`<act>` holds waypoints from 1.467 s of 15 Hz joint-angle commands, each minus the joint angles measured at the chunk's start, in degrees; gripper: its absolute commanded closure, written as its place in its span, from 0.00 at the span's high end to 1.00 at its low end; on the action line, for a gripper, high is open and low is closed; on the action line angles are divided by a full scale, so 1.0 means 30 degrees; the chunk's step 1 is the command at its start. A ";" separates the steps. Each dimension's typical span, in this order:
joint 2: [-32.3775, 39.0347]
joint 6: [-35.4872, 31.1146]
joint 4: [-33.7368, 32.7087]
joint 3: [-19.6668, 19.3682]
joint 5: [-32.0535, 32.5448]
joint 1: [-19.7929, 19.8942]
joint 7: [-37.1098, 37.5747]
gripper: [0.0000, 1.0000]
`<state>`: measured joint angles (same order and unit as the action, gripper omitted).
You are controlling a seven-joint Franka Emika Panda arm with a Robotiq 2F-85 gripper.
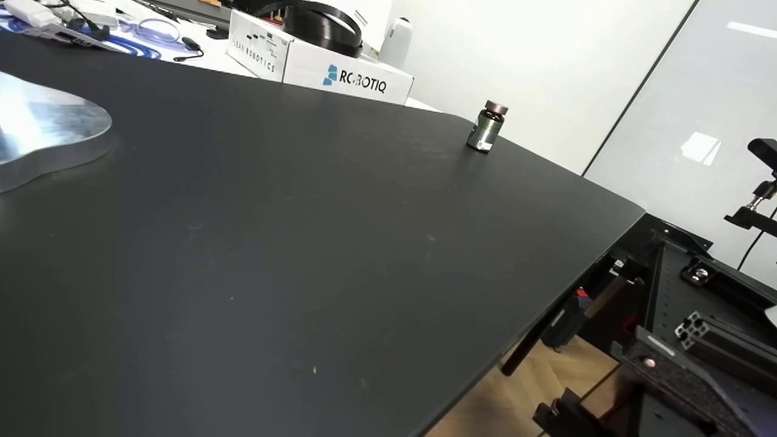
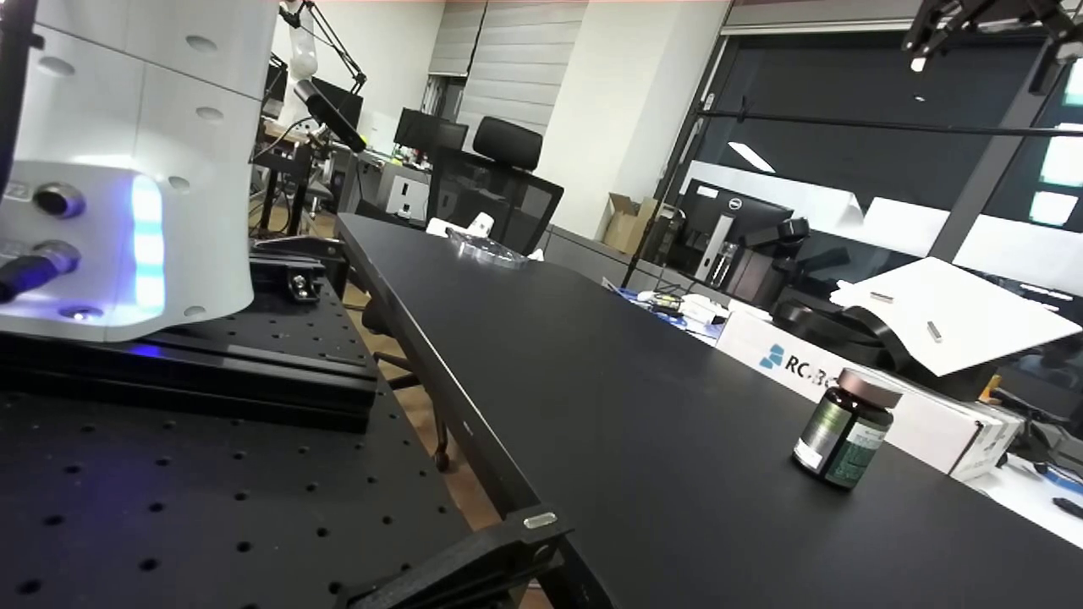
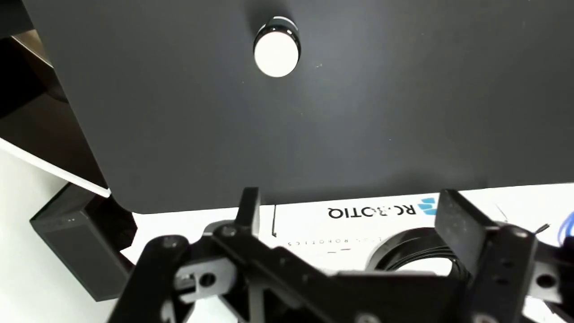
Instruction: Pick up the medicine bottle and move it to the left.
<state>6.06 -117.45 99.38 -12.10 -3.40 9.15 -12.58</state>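
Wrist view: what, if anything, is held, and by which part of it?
Nothing: the fingers are apart, the bottle standing away from them on the table.

Wrist view: pincer (image 3: 350, 202) enters from the bottom edge. Two fingers (image 3: 246, 208) spread well apart. Pads (image 3: 456, 226) face each other across a wide gap; right-hand pad in the frame shows more of its grey face. Black linkage (image 3: 291, 273) blurred, with a pale joint plate (image 3: 224, 271) visible on the near left.

In an exterior view, pincer (image 2: 981, 68) hangs at top right, partly cut by the frame; fingers apart there too, pointing roughly down.

Base (image 2: 211, 220) at far left: pale shell, upper part running out of frame. Light strip (image 2: 147, 245) glows blue-white. Round socket (image 2: 59, 200); dark cable (image 2: 21, 275) plugged in below it.
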 commanded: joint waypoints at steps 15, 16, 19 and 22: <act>0.9056 -0.1207 -0.3912 0.1230 -0.0574 0.2267 0.0508 1.00; 0.9209 -0.1333 -0.3750 0.1276 -0.0544 0.2266 0.0509 1.00; 0.9553 -0.1804 -0.3293 0.1351 -0.0546 0.2312 0.0494 1.00; 0.9589 -0.2156 -0.2664 0.1302 -0.0528 0.2530 0.0172 1.00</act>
<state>35.14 -122.91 89.96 -8.63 -5.51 15.60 -12.45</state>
